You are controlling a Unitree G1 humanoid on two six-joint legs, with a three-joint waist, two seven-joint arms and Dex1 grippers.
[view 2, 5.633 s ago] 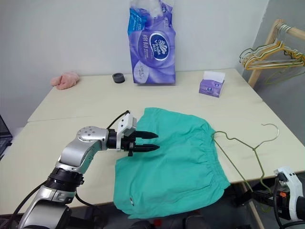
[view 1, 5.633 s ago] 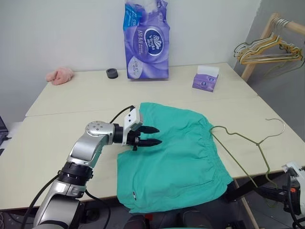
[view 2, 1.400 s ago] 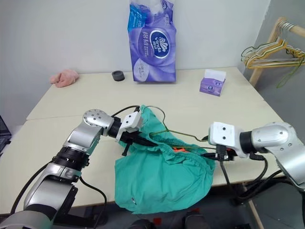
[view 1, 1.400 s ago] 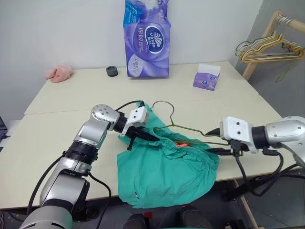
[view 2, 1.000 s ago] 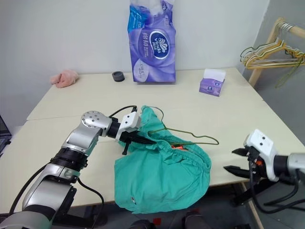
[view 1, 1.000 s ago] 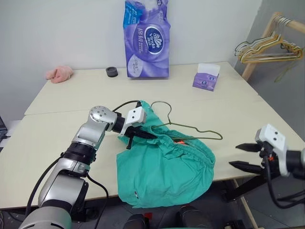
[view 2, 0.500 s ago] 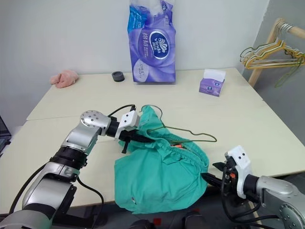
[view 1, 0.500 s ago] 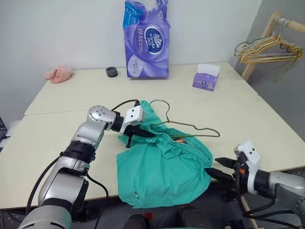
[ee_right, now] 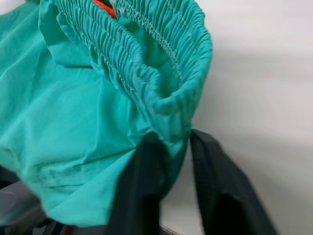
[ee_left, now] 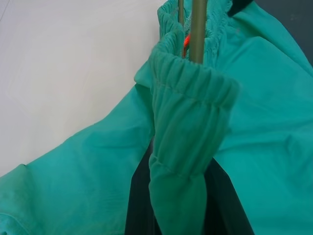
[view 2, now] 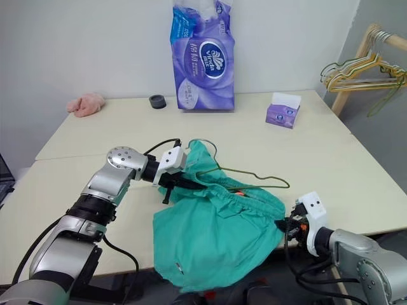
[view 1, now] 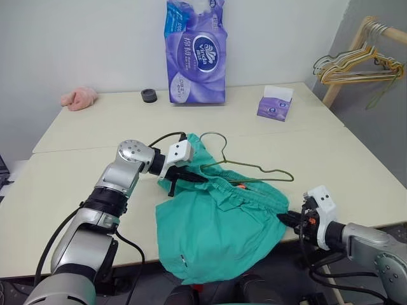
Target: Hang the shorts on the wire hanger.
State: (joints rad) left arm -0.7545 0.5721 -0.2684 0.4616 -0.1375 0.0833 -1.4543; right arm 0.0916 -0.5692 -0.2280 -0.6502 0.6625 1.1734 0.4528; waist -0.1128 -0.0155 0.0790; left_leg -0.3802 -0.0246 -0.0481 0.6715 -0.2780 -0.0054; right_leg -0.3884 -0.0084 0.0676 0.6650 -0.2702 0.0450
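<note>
Shorts (view 1: 216, 219) lie between our grippers, waistband running left to right along the hanger (view 1: 254, 168); left gripper (view 1: 191, 178) and right gripper (view 1: 284, 218) each pinch one waistband end.

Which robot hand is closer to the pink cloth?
Left. The left gripper grips the shorts mid-table, nearer the pink cloth; the right gripper pinches the waistband at the front edge.

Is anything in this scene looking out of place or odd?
The shorts lie bunched and hang off the table's front edge; the wire hanger sits only partly inside the waistband.
</note>
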